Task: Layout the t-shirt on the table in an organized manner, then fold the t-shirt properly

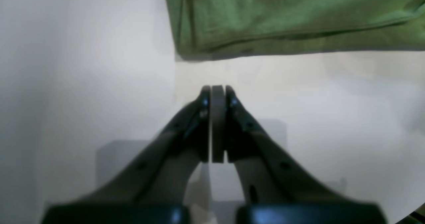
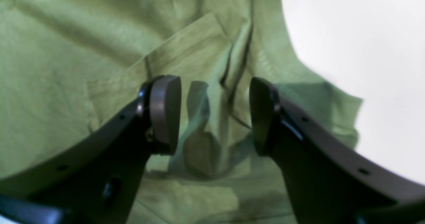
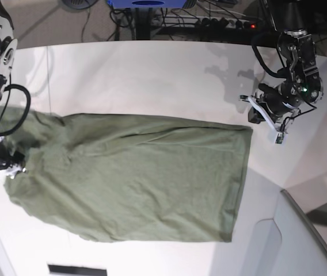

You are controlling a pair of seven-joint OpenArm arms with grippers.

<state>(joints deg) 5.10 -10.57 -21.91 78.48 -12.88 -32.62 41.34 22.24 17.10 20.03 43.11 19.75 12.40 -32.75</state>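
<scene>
**Bunched collar end may spoil the fold**

The t-shirt (image 3: 135, 175) lies spread across the table (image 3: 152, 75), its hem toward 3 o'clock. The right end effector (image 2: 215, 114) hovers with jaws apart over rumpled cloth at 9 o'clock, holding nothing; grabbing there risks dragging layers askew. The left end effector (image 1: 218, 124) is closed and empty, just off the hem corner.

You have one t-shirt (image 3: 135, 178), the only piece of cloth here, and one white table (image 3: 152, 75) under it. You are working with two arms and so two grippers: the left gripper (image 1: 218, 94) and the right gripper (image 2: 215, 114), each with two fingers. Two grey panels stand at the table's near corners.
</scene>
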